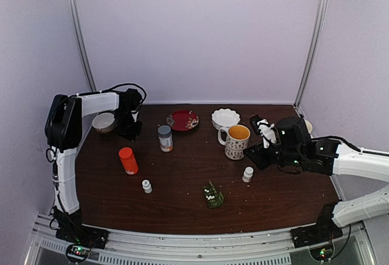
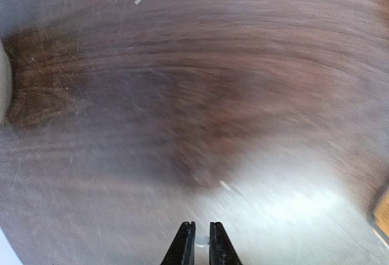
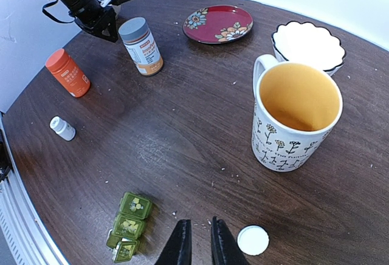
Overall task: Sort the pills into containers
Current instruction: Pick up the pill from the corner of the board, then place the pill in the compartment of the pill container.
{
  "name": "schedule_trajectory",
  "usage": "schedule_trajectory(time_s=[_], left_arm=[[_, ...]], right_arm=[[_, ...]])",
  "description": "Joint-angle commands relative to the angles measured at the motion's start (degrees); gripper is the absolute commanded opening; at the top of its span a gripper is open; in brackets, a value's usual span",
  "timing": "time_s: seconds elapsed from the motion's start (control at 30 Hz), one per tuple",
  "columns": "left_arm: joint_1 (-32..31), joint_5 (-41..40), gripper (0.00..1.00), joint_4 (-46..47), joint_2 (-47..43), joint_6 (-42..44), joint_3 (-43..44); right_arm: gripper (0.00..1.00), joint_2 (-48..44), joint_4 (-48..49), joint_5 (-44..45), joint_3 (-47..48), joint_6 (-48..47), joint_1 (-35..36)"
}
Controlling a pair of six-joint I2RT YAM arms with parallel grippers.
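Note:
My left gripper (image 1: 129,134) is at the back left of the table, beside a tan bowl (image 1: 103,122). The left wrist view is motion-blurred, but it shows the gripper (image 2: 202,240) shut on a tiny white pill (image 2: 202,241) just above the wood. The dark-green pill box (image 1: 213,195) lies near the front middle, and the right wrist view shows its containers (image 3: 129,225) with pale-marked lids. My right gripper (image 1: 254,157) hovers to the right of the box. Its fingers (image 3: 200,240) are nearly together with nothing between them. White specks (image 3: 174,213) are scattered on the table near them.
A patterned mug (image 1: 236,140) and a white scalloped bowl (image 1: 225,118) stand behind the right gripper. A small white bottle (image 1: 248,174) is just beside it. A red plate (image 1: 183,120), grey-capped bottle (image 1: 165,138), orange bottle (image 1: 128,160) and another small white bottle (image 1: 146,186) stand to the left.

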Motion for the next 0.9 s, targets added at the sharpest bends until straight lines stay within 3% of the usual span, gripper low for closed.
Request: schedule_trajectory(time_s=[0.0, 0.5, 0.87], left_arm=[[-2.67, -0.61, 0.10, -2.95, -6.76, 0.69, 2.52], [-20.00, -0.05, 0.10, -4.50, -17.56, -2.59, 1.05], [-34.38, 3.61, 0.09, 5.41, -16.46, -6.21, -3.72]], right_arm=[[0.13, -0.34, 1.75, 0.51, 0.10, -0.24, -0.36], [0.13, -2.12, 3.06, 0.03, -1.26, -0.68, -0.35], [0.14, -5.15, 2.85, 0.47, -3.03, -0.96, -0.36]])
